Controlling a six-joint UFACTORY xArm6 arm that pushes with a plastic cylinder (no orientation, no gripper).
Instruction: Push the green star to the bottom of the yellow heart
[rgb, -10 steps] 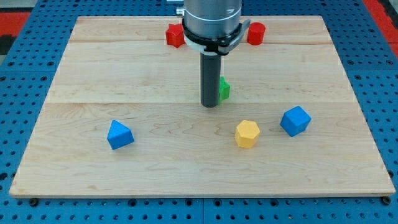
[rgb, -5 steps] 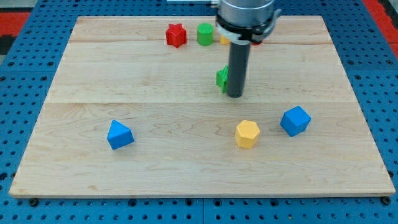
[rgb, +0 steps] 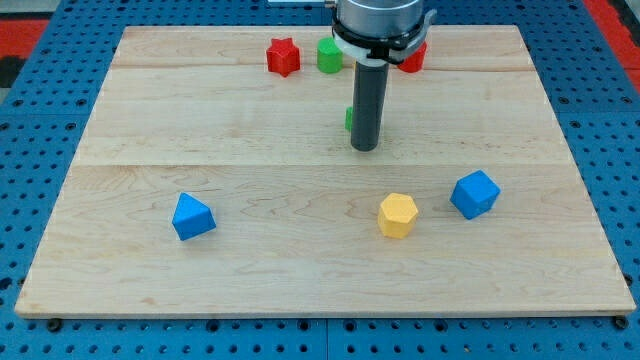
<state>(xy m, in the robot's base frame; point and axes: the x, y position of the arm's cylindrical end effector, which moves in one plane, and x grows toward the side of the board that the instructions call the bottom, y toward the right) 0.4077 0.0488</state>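
My tip (rgb: 365, 148) rests on the wooden board (rgb: 150, 110) a little above its middle. The green star (rgb: 349, 118) is almost wholly hidden behind the rod; only a green sliver shows at the rod's left edge, just above the tip. Only a thin sliver of the yellow heart shows at the rod's left edge; the arm covers most of the spot near the view's top between the green cylinder (rgb: 329, 55) and the red cylinder (rgb: 413, 57).
A red star (rgb: 283, 56) sits at the view's top, left of the green cylinder. A yellow hexagonal block (rgb: 398, 214) and a blue cube (rgb: 474, 194) lie below and right of the tip. A blue block (rgb: 192, 216) lies at lower left.
The rod went from the star's left side to its right, then came back a little left in front of it. The green star slid slightly up and left.
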